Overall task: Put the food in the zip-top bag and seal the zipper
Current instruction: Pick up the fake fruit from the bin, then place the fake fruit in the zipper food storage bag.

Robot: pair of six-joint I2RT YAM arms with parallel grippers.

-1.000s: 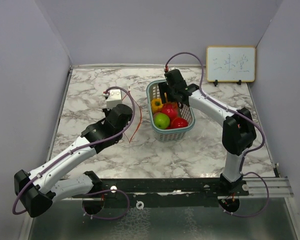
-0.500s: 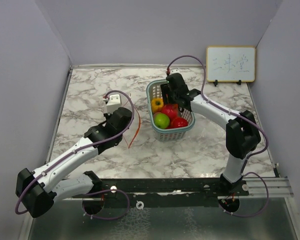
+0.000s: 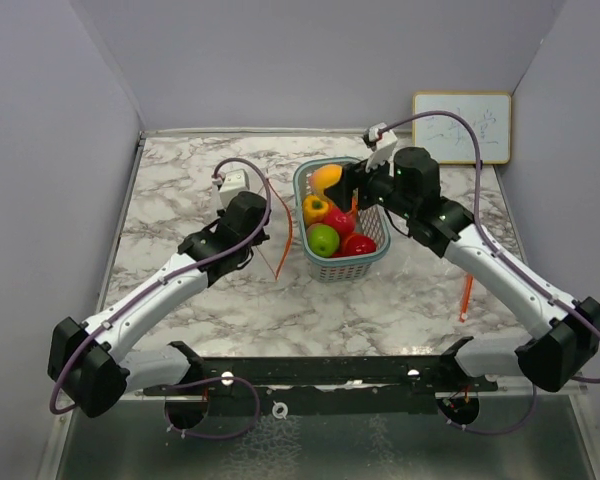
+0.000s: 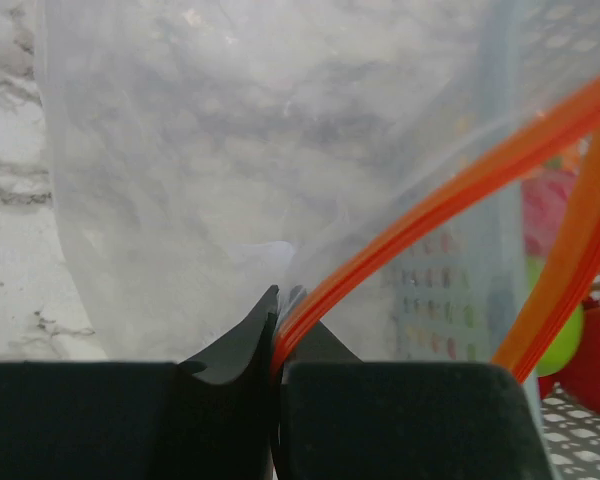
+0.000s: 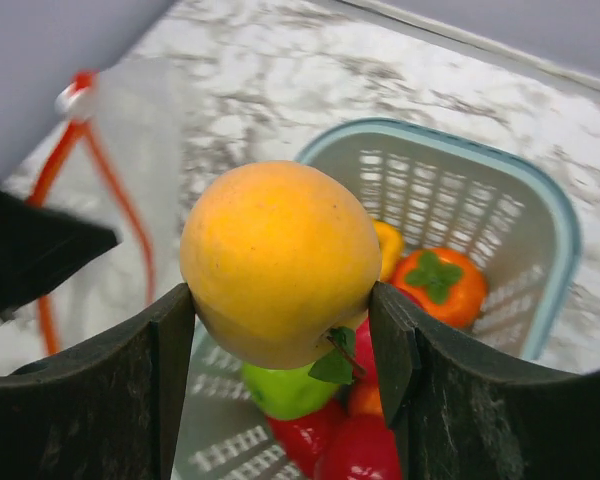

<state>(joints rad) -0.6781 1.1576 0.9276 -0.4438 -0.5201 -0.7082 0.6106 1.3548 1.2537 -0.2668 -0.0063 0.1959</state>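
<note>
- My right gripper [image 5: 282,298] stands part-open, clamped on a glossy yellow-orange toy fruit [image 5: 275,255] held above the teal mesh plastic basket [image 5: 545,195].
- My left gripper [image 4: 278,300] pinches the red-orange zipper strip [image 4: 430,205] of the clear crinkly zip-top bag [image 4: 230,150], which hangs just left of the basket.
- Below is a white-grey marble tabletop [image 3: 180,180], with lavender walls [image 3: 280,60] and a small whiteboard [image 3: 461,128] at back right.

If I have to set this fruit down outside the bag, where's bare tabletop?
Bare marble in front of the basket, toward the near edge, and at the far left corner. Crowded: the zip-top bag hangs close beside the basket's left side.
</note>
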